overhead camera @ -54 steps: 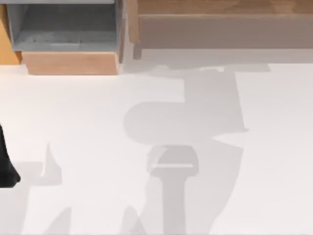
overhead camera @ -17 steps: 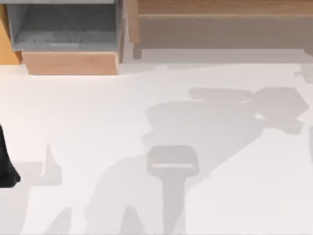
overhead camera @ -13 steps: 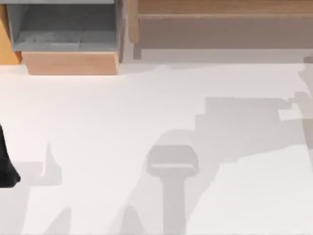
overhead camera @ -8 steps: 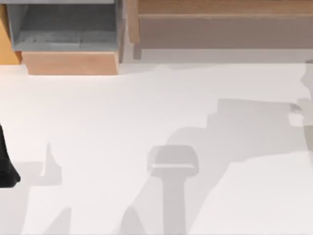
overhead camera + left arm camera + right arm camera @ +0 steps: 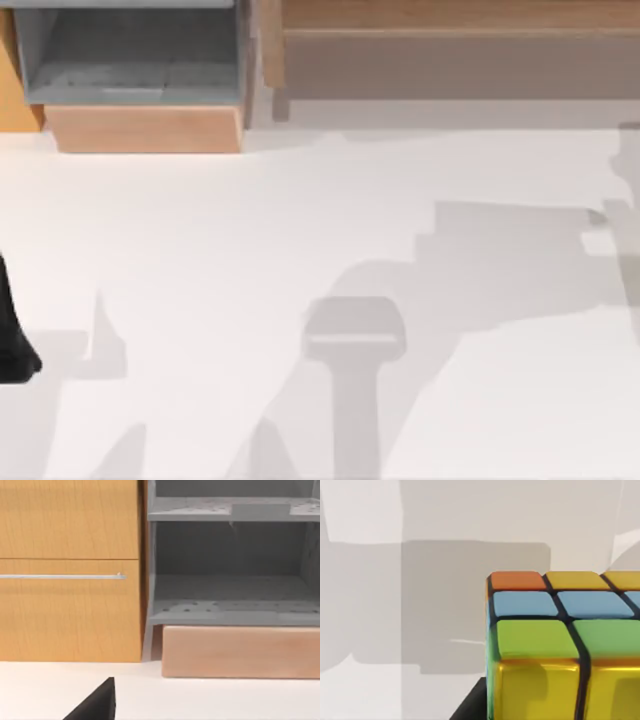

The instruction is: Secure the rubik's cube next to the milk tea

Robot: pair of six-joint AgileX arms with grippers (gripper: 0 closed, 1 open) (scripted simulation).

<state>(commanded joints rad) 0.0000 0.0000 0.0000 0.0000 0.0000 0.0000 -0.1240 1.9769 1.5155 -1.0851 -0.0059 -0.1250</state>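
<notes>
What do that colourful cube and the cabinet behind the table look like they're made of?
The cube looks like glossy plastic: its yellow tiles carry shiny reflections, set in black seams. The cabinet looks like matte light wood, with visible grain and a thin metal-looking handle. Its grey shelves could be painted metal or plastic.

Little of the AgileX robot's body can be seen. By the left edge of the desk in the top view, the left arm [image 5: 12,335] is a plain black shape, narrow at the top and widening to a rounded lower end, with no markings, cables or screws to be made out. In the left wrist view, a matte black wedge of the left gripper [image 5: 95,706] has a flat sloping face and one straight vertical edge.
</notes>
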